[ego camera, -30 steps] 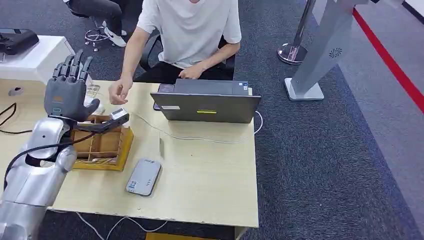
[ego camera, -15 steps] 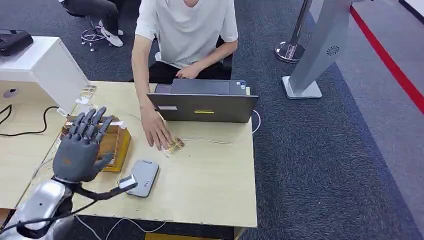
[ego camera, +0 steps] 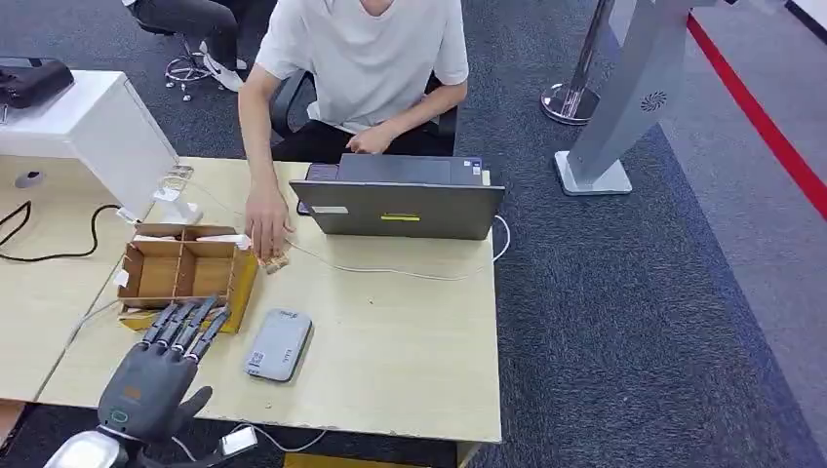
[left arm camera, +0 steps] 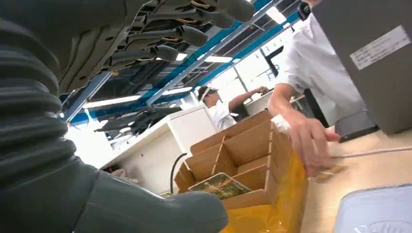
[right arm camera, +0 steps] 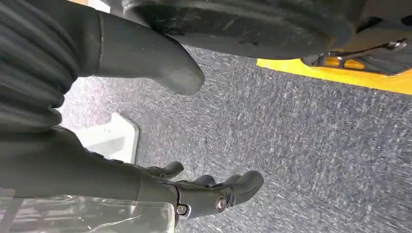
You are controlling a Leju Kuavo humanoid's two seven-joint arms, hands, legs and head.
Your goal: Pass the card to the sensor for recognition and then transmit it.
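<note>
My left hand point(ego camera: 161, 375) hangs low at the table's front edge, fingers straight and apart, holding nothing; in the left wrist view its thumb point(left arm camera: 145, 208) is bare. The grey card sensor point(ego camera: 280, 344) lies flat just to its right, also seen as the sensor point(left arm camera: 374, 208). A person's hand point(ego camera: 265, 219) presses a patterned card point(ego camera: 276, 261) onto the table beside the cardboard box point(ego camera: 185, 268). Another card point(left arm camera: 221, 184) lies in a compartment of that box point(left arm camera: 243, 150). My right hand point(right arm camera: 145, 184) hangs over the carpet with nothing in it.
A grey laptop point(ego camera: 400, 200) stands at the table's far side with a white cable point(ego camera: 390, 270) running in front of it. The person sits behind it. A white unit point(ego camera: 88, 117) stands at the far left. A grey stand point(ego camera: 624, 107) rises from the carpet on the right.
My left hand has dropped from above the box to the table's front edge. The person's hand came down with a card, then slid it back left beside the box.
</note>
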